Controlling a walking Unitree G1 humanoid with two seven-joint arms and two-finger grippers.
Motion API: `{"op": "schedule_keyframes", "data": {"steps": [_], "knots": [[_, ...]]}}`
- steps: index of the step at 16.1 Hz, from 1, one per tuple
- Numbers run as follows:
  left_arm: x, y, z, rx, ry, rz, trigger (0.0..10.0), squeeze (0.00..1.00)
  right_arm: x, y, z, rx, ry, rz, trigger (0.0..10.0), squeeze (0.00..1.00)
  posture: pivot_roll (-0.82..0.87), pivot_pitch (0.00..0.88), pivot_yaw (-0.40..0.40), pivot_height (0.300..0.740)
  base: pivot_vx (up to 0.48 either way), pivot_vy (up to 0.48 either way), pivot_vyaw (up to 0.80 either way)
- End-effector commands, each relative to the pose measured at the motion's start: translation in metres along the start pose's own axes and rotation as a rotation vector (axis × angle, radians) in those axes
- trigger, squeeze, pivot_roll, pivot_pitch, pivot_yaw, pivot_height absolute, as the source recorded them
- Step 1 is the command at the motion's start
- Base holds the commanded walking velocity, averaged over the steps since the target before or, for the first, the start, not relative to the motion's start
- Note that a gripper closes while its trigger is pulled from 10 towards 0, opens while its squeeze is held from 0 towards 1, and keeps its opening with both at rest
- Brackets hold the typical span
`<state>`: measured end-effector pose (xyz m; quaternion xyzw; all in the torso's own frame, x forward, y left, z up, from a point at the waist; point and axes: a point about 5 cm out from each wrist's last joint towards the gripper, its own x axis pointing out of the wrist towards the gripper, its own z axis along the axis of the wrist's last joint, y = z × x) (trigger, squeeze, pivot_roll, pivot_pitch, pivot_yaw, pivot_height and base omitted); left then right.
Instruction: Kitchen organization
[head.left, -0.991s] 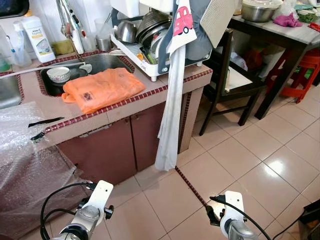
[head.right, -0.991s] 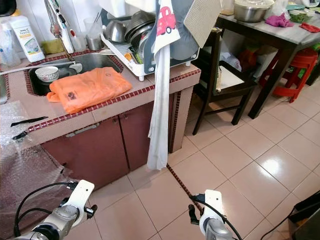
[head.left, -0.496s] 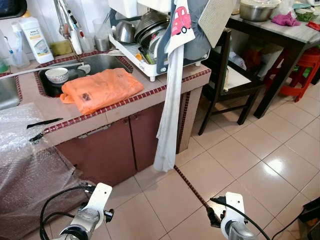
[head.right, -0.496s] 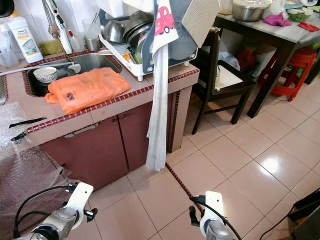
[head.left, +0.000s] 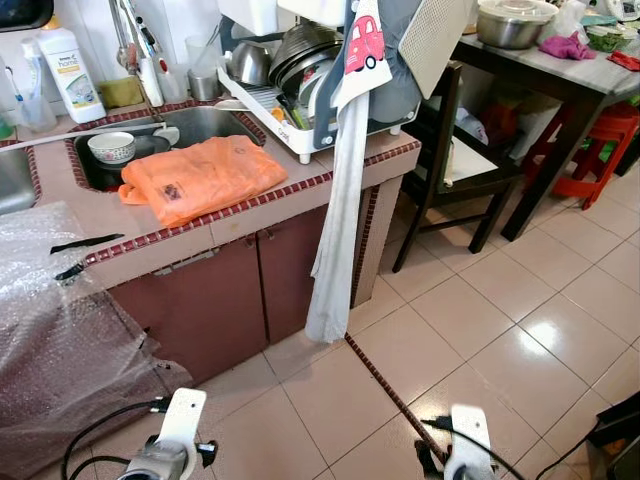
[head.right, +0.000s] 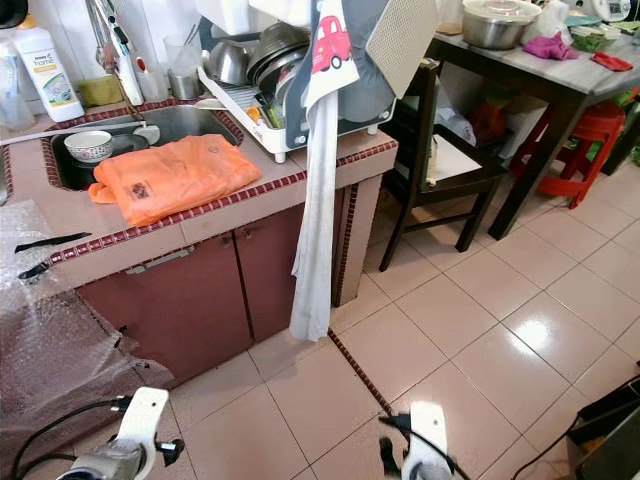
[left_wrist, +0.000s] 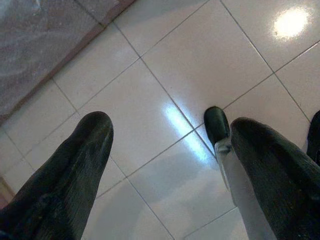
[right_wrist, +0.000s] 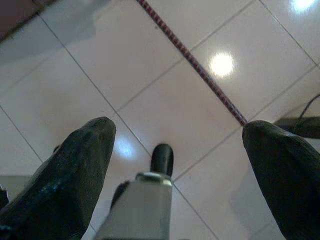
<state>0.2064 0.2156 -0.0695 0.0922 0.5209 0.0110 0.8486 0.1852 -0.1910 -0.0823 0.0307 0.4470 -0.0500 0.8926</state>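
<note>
An orange plastic bag (head.left: 200, 175) lies flat on the tiled counter (head.left: 390, 150), just in front of the sink (head.left: 205, 125). A white bowl (head.left: 112, 148) sits in the sink. A white dish rack (head.left: 290, 100) with pots and plates stands at the counter's right end, and a long white towel (head.left: 338, 220) hangs down from it. Both arms hang low over the floor, well short of the counter. My left gripper (left_wrist: 170, 125) is open above bare tiles. My right gripper (right_wrist: 178, 127) is open too, above a dark red grout line (right_wrist: 200, 65).
Bubble wrap (head.left: 50, 310) drapes over the counter's left part down to the floor. A black chair (head.left: 455, 150), a dark table (head.left: 560, 70) with a metal bowl (head.left: 515, 20) and a red stool (head.left: 610, 140) stand to the right. A soap bottle (head.left: 72, 75) stands behind the sink.
The view has shifted slightly, and both arms now sit lower at the picture's bottom edge. Nothing on the counter has moved.
</note>
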Motion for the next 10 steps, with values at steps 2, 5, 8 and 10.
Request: {"op": "schedule_keyframes", "data": {"steps": [2,5,8,10], "knots": [[0.000,0.002,-0.005,-0.004,0.014,-0.002,10.0,0.00,-0.001,-0.001,-0.009,-0.014,0.033,-0.002,10.0,0.00,-0.01,0.027,-0.020,0.740,0.000,0.000,0.00],[0.000,0.004,-0.007,-0.008,0.019,0.001,10.0,0.00,-0.003,-0.002,-0.015,-0.015,0.048,-0.006,10.0,0.00,0.00,0.038,-0.014,0.740,0.000,0.000,0.00],[-0.001,0.007,-0.011,-0.030,0.033,0.017,10.0,0.00,-0.004,-0.002,-0.020,-0.004,0.056,-0.008,10.0,0.00,0.00,0.047,-0.008,0.740,0.000,0.000,0.00],[-0.001,0.008,-0.010,-0.021,0.031,0.019,10.0,0.00,-0.004,-0.001,-0.019,0.004,0.048,-0.006,10.0,0.00,0.00,0.043,-0.006,0.740,0.000,0.000,0.00]]}}
